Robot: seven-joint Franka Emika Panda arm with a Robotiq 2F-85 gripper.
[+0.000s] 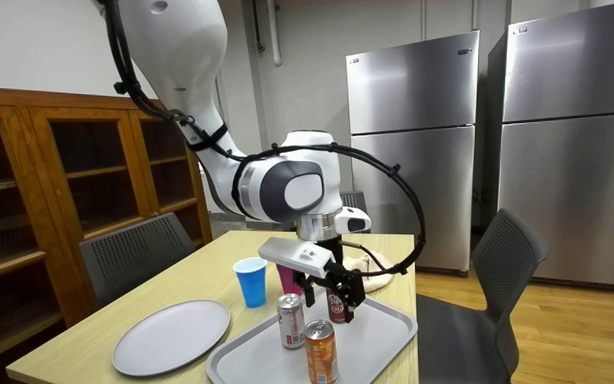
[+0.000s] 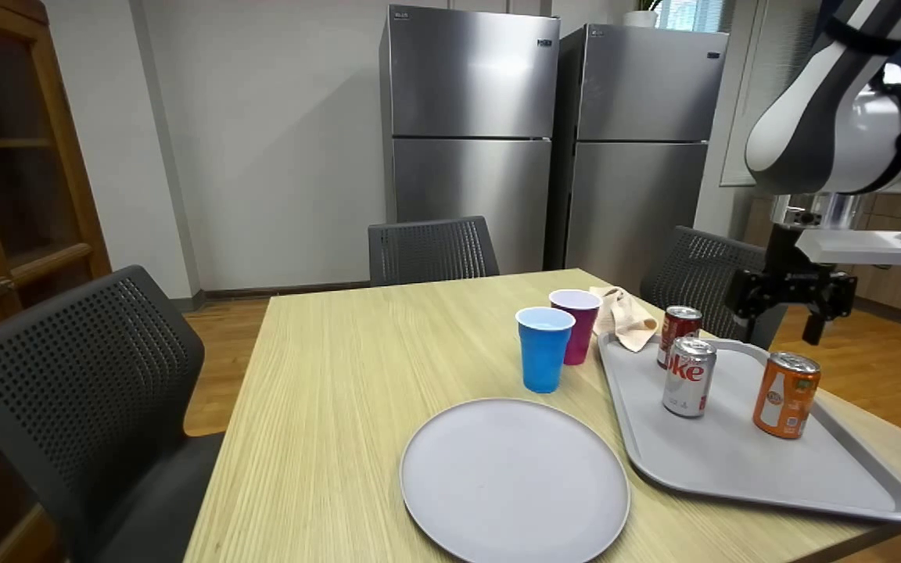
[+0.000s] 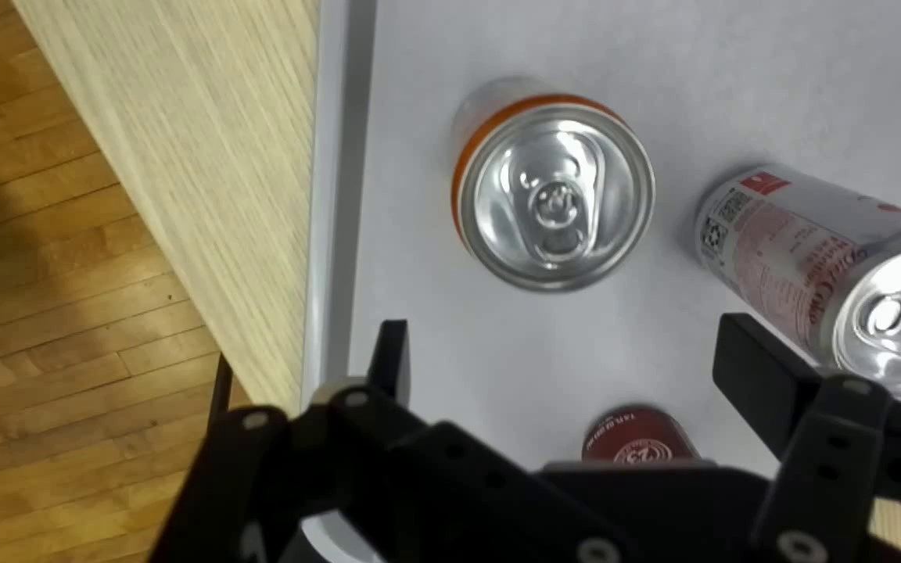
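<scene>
My gripper [image 3: 572,360] is open above the grey tray [image 3: 458,336], its fingers wide apart with nothing between them. Three upright cans stand on the tray. The orange can [image 3: 556,199] is ahead of the fingertips in the wrist view, a silver Diet Coke can [image 3: 802,250] lies close beside the right finger in that picture, and a dark red Dr Pepper can [image 3: 638,438] is partly hidden by the gripper body. In both exterior views the gripper [image 1: 329,306] [image 2: 780,330] hangs above the tray, near the orange can [image 2: 787,399] and the Dr Pepper can [image 2: 677,324].
Beside the tray are a round grey plate [image 2: 513,477], a blue cup [image 2: 543,352] and a magenta cup [image 2: 578,336]. A beige cloth [image 2: 622,317] touches the tray's far corner. Chairs [image 1: 504,288] surround the wooden table, whose edge runs close along the tray.
</scene>
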